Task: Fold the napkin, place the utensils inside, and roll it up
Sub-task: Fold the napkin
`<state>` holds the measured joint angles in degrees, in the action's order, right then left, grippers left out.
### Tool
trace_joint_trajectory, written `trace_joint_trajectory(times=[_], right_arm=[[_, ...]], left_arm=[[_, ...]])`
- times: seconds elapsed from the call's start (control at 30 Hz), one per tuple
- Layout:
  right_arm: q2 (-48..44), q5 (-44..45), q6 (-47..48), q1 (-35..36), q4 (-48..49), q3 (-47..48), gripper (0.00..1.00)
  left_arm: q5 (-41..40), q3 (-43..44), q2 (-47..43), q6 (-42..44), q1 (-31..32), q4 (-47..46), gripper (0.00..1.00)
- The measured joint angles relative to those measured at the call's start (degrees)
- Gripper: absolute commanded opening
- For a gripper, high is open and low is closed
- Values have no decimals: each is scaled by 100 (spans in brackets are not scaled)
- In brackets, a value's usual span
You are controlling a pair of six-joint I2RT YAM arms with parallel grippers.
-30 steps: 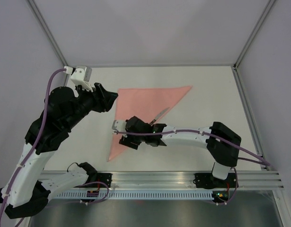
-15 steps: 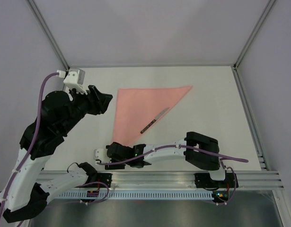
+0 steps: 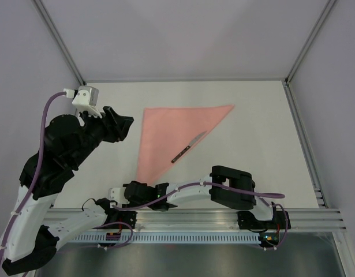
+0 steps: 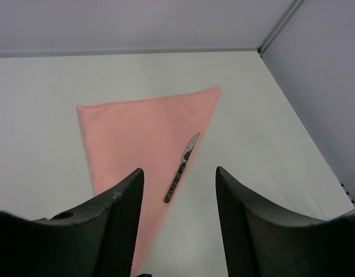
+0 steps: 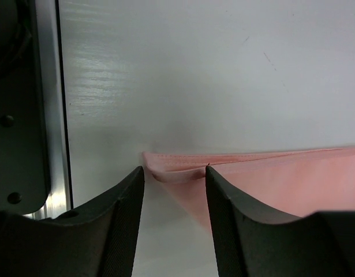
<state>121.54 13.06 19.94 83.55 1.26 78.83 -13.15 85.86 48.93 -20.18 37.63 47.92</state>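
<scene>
My right gripper (image 5: 174, 171), fingers apart, straddles the napkin's (image 3: 171, 130) near tip, prob. to start rolling w/ the knife (image 3: 187, 148) on it; left gripper (image 4: 178, 171) hangs open above the napkin.

A robot lab test cell: bare white table (image 3: 264, 150), blank panel walls (image 3: 183, 34), aluminium frame rails (image 3: 189, 217).

Napkin's in a triangle, knife's on it!
The salmon-pink napkin (image 3: 165, 127) lies flat on the worktop (image 3: 258, 144), its near tip slightly curled; a dark-handled knife (image 3: 187, 148) lies diagonally along its long slanted edge.
</scene>
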Motion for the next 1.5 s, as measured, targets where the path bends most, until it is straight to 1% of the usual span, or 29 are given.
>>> trace_joint_trajectory(times=[0.1,0.13,0.2,0.23,0.27,0.3,0.4,0.43,0.47,0.5,0.7,0.87,1.13,1.37,1.5], right_arm=[[50,107,50,-4,116,11,47],[63,127,63,-4,136,11,43],[105,175,107,-4,186,20,38],[118,199,114,-4,201,22,34],[122,210,133,-4,201,24,31],[129,219,140,-4,199,24,26],[146,247,149,-4,199,28,19],[153,251,153,-4,199,33,13],[157,256,166,-4,195,35,11],[157,273,168,-4,186,39,8],[157,363,175,-9,162,111,4],[118,376,122,-66,66,188,4],[-415,376,-48,-319,-140,192,3],[-911,376,-286,-920,-376,195,2],[-1141,369,-498,-1486,-586,162,0]], left_arm=[[-4,0,-33,0,0,2,58],[-4,0,-44,0,0,4,58],[-4,0,-70,0,0,7,58],[-4,0,-85,0,0,9,58],[-4,0,-103,0,0,11,58],[-4,0,-118,0,0,11,58],[-4,0,-157,0,0,22,58],[-4,0,-164,0,0,22,58],[-4,0,-166,0,0,24,58],[-4,0,-166,0,0,24,58],[-4,0,-157,0,0,28,58],[-2,0,-101,2,0,31,59],[24,0,50,4,0,13,59],[153,0,306,9,0,-55,59],[282,2,461,9,0,-170,59]])
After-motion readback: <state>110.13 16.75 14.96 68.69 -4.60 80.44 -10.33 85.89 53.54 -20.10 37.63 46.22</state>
